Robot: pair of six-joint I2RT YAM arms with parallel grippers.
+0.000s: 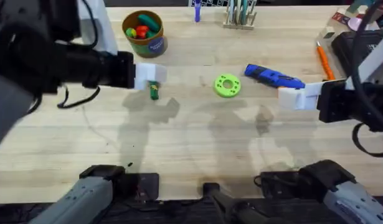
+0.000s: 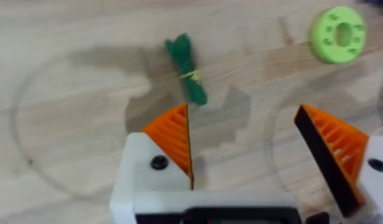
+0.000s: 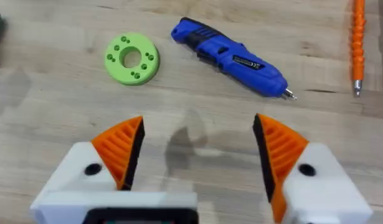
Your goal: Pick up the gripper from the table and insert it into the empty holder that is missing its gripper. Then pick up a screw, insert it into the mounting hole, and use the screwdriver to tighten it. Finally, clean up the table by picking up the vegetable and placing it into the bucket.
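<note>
Left gripper (image 2: 247, 146): jaws wide apart, both orange pads fitted, nothing held; hovers just short of the vegetable (image 2: 187, 68), which lies on the table (image 1: 197, 149) below the bucket (image 1: 145, 32).
Right gripper (image 3: 197, 155): spread wide, empty, near the screwdriver (image 3: 231, 56) and green disc (image 3: 132, 58).
Step in hand: probably the clean-up. Next move calls for lowering astride the vegetable, then closing.

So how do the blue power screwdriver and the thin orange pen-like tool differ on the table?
The chunky blue power screwdriver is thick and lies slanted near the green disc; the thin orange pen-like tool is slim, straighter, farther from the disc. Both lie flat on the wooden table, untouched, metal tips showing.
</note>
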